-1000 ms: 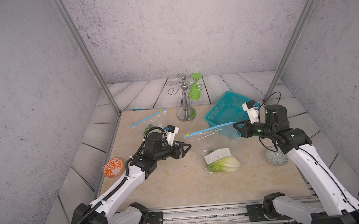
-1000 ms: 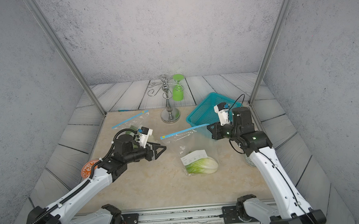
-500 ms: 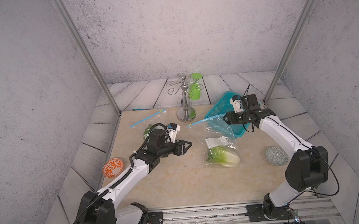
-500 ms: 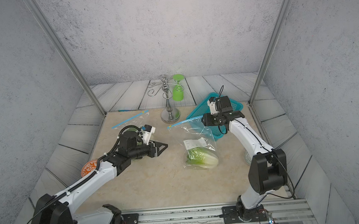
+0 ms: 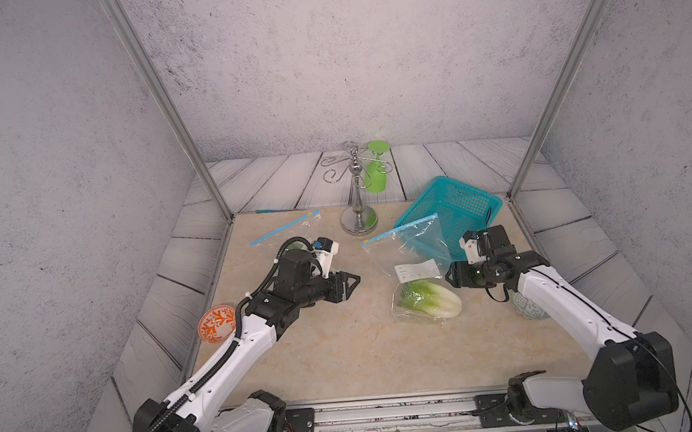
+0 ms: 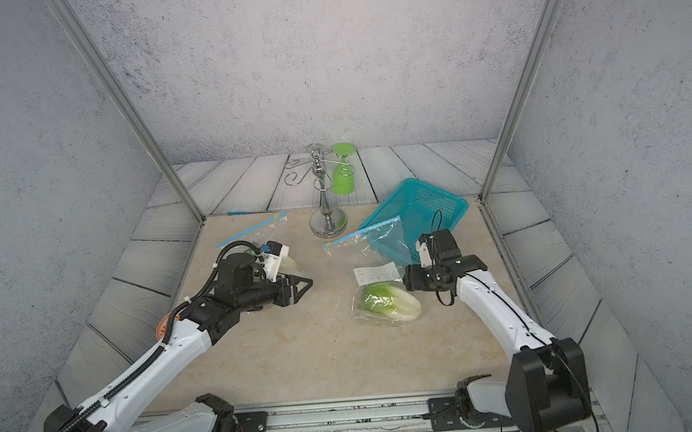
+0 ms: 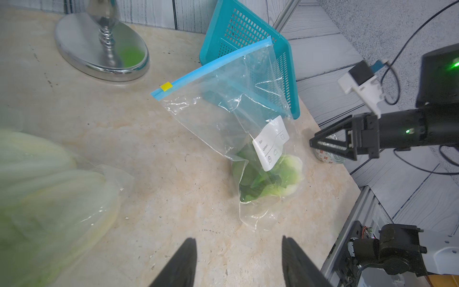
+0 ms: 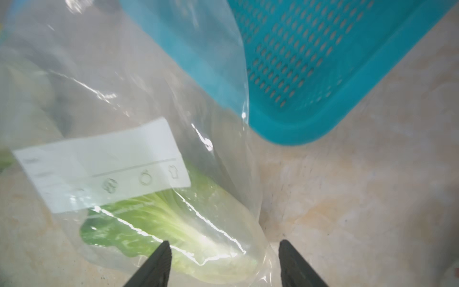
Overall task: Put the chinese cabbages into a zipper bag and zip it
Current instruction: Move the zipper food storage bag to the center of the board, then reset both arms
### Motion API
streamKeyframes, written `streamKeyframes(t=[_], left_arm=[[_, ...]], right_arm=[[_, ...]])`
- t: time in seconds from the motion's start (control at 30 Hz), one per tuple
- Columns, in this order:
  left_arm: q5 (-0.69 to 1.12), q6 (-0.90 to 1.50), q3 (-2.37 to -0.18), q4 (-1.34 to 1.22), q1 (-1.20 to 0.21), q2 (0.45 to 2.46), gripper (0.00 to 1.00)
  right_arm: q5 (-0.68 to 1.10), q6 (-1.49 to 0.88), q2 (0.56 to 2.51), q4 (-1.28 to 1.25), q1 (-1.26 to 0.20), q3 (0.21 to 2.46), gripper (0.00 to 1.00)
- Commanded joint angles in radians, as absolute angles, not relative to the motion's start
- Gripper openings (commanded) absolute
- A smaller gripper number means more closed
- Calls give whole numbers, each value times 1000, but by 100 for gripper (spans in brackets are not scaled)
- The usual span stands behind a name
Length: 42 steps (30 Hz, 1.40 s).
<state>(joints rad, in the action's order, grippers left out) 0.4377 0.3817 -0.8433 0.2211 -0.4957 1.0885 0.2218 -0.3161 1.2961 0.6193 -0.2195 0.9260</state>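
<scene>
A clear zipper bag (image 5: 416, 237) with a blue zip strip leans against the teal basket (image 5: 464, 208). One chinese cabbage (image 5: 429, 298) lies inside at the bag's bottom, also in the left wrist view (image 7: 270, 179) and right wrist view (image 8: 154, 223). Another cabbage (image 7: 37, 193) shows blurred beside my left arm, mostly hidden in both top views. My left gripper (image 5: 351, 285) (image 7: 238, 239) is open and empty over bare table, left of the bag. My right gripper (image 5: 449, 278) (image 8: 223, 244) is open just right of the bagged cabbage, holding nothing.
A metal goblet stand (image 5: 359, 220) with a hanging green goblet (image 5: 376, 173) is at the back. A second zipper bag (image 5: 284, 227) lies back left. An orange patterned bowl (image 5: 216, 323) sits at the left edge, a pale patterned one (image 5: 528, 306) under my right arm.
My right gripper has opened and let go of the bag's zip strip, then dropped down beside the bagged cabbage. The bag now rests against the basket. The left arm barely moved.
</scene>
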Motion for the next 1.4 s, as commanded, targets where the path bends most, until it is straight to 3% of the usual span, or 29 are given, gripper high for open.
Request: streamKeyframes(t=[0.0, 0.17, 0.37, 0.57, 0.67, 0.77, 0.83, 0.93, 1.07, 1.2, 1.37], left_arm=[[364, 369, -856, 278, -491, 1036, 58], [235, 384, -836, 345, -491, 964, 57], [187, 416, -812, 377, -491, 902, 57], [145, 435, -782, 434, -491, 805, 56], [54, 408, -762, 438, -491, 735, 56], [-181, 297, -672, 335, -492, 658, 58], [-351, 197, -566, 152, -491, 630, 58], [-558, 111, -500, -55, -489, 699, 57], [-972, 84, -448, -268, -474, 866, 57], [-1049, 55, -378, -448, -397, 1037, 57], [-792, 76, -278, -658, -248, 1150, 59]], right_arm=[[327, -390, 1332, 513, -226, 866, 69], [343, -466, 1394, 398, -344, 810, 68], [417, -580, 1507, 300, -445, 892, 68], [280, -386, 1345, 536, -419, 1016, 73], [152, -299, 1195, 521, -397, 960, 78], [-39, -237, 975, 269, -349, 741, 88], [-215, -137, 878, 1, -339, 569, 88], [-497, -61, 914, -256, -314, 460, 89], [-552, -155, 994, -368, -184, 376, 89], [-531, -95, 1152, -545, -170, 347, 87], [-512, -38, 1323, -750, -169, 345, 88]])
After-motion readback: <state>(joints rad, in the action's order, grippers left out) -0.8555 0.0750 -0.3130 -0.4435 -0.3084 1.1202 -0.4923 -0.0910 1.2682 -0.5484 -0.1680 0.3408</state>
